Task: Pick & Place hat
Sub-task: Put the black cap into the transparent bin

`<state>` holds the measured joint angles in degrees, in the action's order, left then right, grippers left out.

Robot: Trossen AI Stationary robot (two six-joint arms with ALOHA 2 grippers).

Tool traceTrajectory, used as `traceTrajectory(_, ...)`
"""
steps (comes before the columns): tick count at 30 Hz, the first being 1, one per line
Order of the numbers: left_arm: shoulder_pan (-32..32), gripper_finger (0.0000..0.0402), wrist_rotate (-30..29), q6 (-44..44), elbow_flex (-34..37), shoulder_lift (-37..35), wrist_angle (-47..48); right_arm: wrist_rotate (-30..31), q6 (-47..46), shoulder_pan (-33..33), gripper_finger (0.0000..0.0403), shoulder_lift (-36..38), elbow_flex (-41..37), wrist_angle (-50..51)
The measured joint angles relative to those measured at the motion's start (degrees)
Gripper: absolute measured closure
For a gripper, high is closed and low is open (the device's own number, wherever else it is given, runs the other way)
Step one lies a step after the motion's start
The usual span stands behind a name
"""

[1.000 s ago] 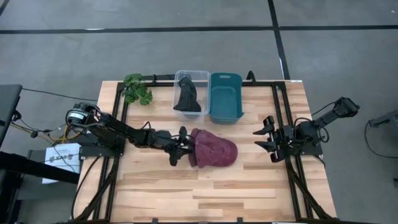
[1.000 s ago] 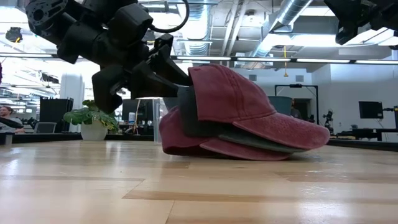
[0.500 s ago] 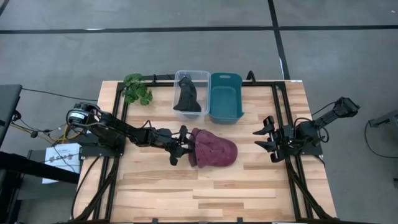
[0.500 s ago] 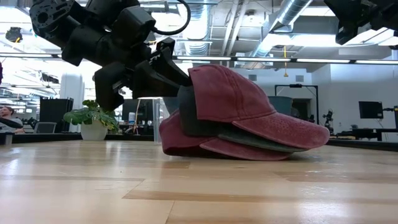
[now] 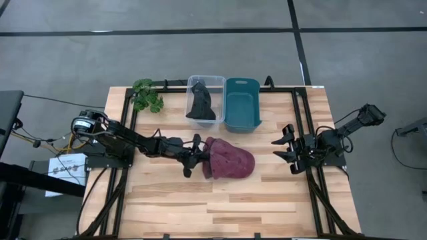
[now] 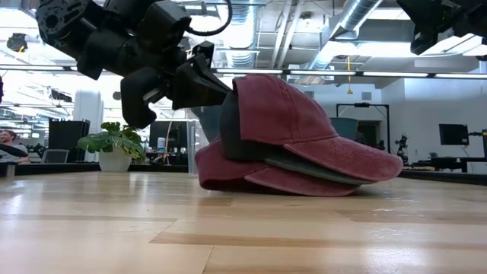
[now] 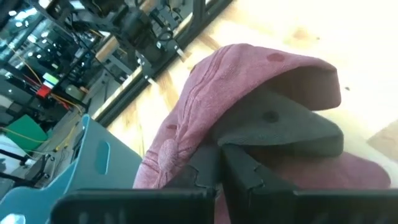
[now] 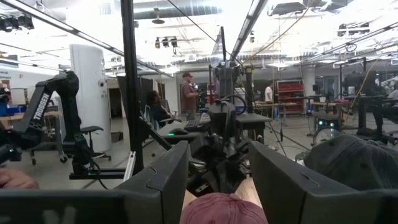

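Three caps lie stacked at the table's middle [image 5: 230, 160]: a red one [image 6: 228, 171] resting on the wood, a dark grey one [image 6: 300, 164] on it, and a red cap [image 6: 289, 114] on top. My left gripper [image 5: 198, 157] is at the stack's left side, shut on the back of the upper caps. My right gripper [image 5: 283, 150] waits open near the table's right edge, clear of the caps. My left gripper pinches the back edge of the upper caps [image 7: 208, 146] between its two fingers, where red and grey cloth meet; whether it has one cap or both, I cannot tell. The fingers [image 6: 205, 84] come from the table's left, slanting slightly down. The brims still lie on the bottom cap.
A clear bin [image 5: 217, 80] holding a dark hat and a teal bin [image 5: 241, 103] stand side by side at the far edge behind the caps. A small potted plant [image 5: 147, 95] is at the far left. Bare wood lies toward the near edge.
My left gripper has shut on the back of the upper caps. The back of the top red cap has risen a little, while the bottom cap stays where it was.
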<state>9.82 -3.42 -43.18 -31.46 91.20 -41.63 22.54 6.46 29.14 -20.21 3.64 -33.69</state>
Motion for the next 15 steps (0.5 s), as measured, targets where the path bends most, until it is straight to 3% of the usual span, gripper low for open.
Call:
traceTrajectory(8, 2.16, 0.0392, -5.46, -1.73, 0.00, -0.26, -2.80, -0.01, -0.02, -0.01, 0.0242, 0.00, 0.00, 0.00)
traceTrajectory(15, 2.30, 0.0392, -6.21, -1.49, 0.00, -5.61, -3.44, 0.01, 0.00, 0.01, 0.0242, 0.00, 0.00, -0.02)
